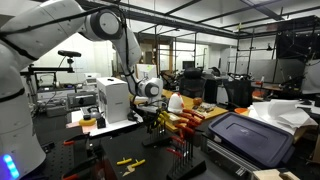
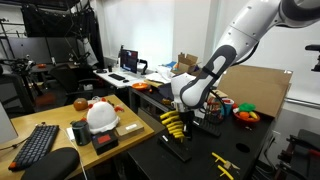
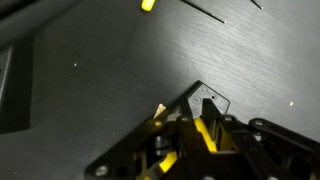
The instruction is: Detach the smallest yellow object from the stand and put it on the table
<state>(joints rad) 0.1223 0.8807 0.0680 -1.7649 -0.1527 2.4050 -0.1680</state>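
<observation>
At the stand (image 1: pixel 172 128) on the table (image 1: pixel 100 152), in an exterior view: gripper (image 1: pixel 152 110) low over the handles. In an exterior view: gripper (image 2: pixel 184 112) at the stand's top. Wrist view: jaws pinch the smallest yellow object (image 3: pixel 204 134), right at the stand.

No legible text, labels or numbers anywhere.

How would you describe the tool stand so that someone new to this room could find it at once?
Start at the wide black table, then follow the robot's white arm down to its tool. Just below it is the stand, a dark upright rack. Unlike the flat keyboard and the white hard hat off to the side, it bristles with rows of yellow handles.
</observation>
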